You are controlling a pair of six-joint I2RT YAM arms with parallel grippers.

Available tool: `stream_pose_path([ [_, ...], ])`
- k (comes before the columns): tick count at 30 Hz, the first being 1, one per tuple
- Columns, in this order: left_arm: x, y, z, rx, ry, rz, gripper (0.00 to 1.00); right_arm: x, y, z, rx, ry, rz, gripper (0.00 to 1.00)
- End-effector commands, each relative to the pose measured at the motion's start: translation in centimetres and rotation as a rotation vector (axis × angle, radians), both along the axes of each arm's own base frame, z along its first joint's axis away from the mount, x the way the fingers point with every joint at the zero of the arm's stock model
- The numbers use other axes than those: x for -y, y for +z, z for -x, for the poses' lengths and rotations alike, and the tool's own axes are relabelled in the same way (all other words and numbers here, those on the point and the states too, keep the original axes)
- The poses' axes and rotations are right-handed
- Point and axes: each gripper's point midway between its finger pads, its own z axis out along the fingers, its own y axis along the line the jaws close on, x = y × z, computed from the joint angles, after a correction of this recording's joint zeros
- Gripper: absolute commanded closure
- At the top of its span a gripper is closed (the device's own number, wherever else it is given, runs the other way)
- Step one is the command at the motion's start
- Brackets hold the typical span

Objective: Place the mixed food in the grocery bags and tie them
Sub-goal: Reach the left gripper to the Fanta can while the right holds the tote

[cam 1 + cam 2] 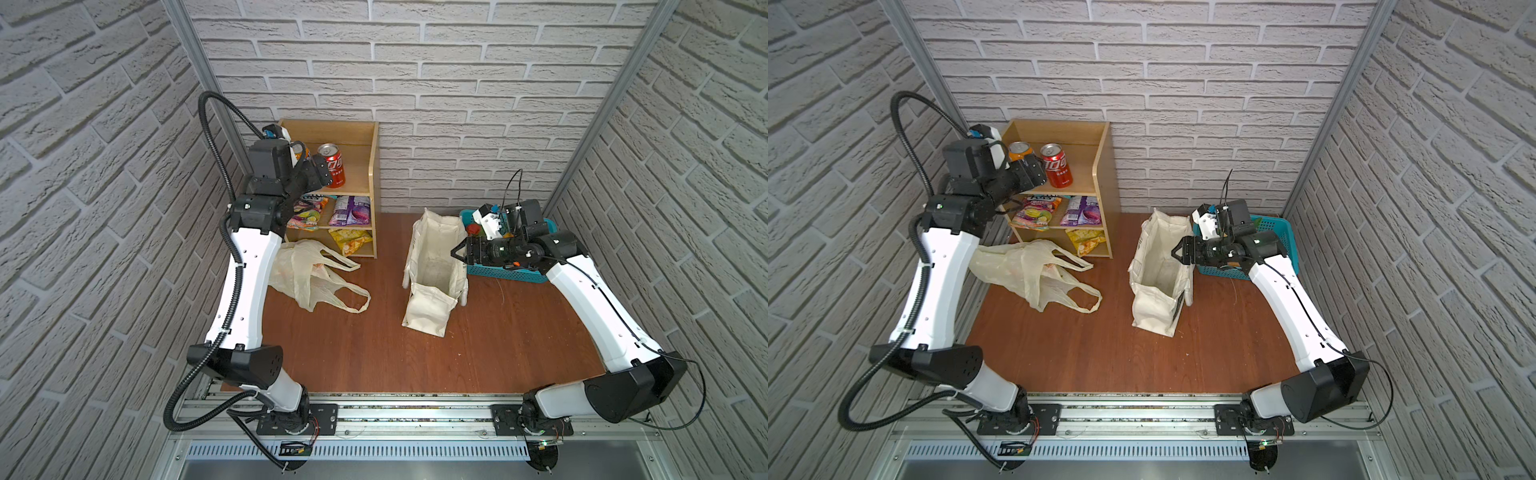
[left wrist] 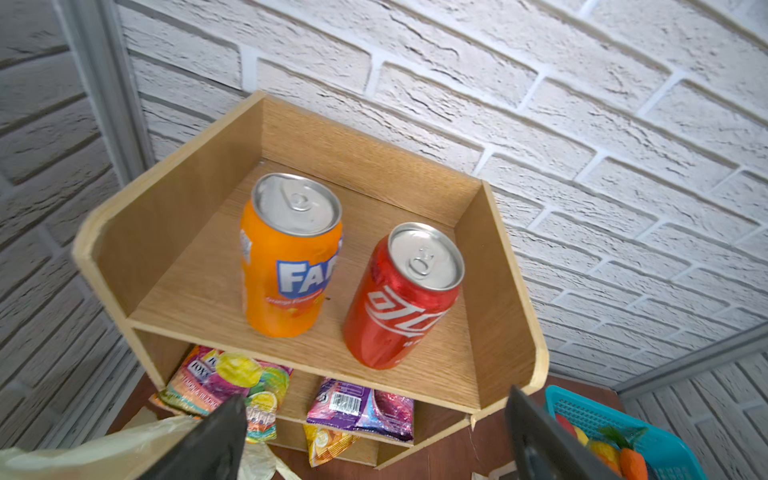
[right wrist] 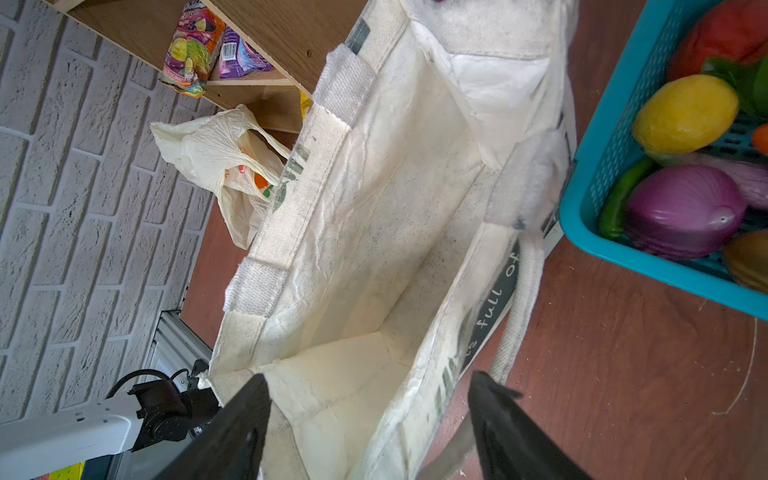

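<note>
Packing looks barely begun: my left gripper (image 2: 374,409) gapes empty at the orange soda can (image 2: 291,257) atop the shelf (image 2: 498,291), my right gripper (image 3: 368,376) likewise over the bare tote (image 3: 374,232) beside the shelf.

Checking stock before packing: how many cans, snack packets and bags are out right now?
Cans: 2, orange soda can, red cola can
Snack packets: 3, multicoloured packet, purple packet, yellow packet
Bags: 2, canvas tote, plastic bag
Total: 7
</note>
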Motion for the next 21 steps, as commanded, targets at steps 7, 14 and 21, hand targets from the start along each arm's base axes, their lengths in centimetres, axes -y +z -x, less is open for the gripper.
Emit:
stream_pose_path([
  [7, -1.7, 1.2, 0.2, 0.056, 0.042, -0.035, 0.08, 1.1, 2.7, 0.7, 0.077, -0.062, -0.013, 0.23],
  [14, -6.8, 0.8, 0.5, 0.074, 0.166, 0.007, 0.11, 1.6, 2.7, 0.9, 0.084, -0.075, 0.012, 0.23],
  [21, -7.1, -0.8, -2.1, 0.051, 0.132, -0.003, 0.12, 1.8, 2.6, 1.1, 0.078, -0.071, 0.021, 0.23],
])
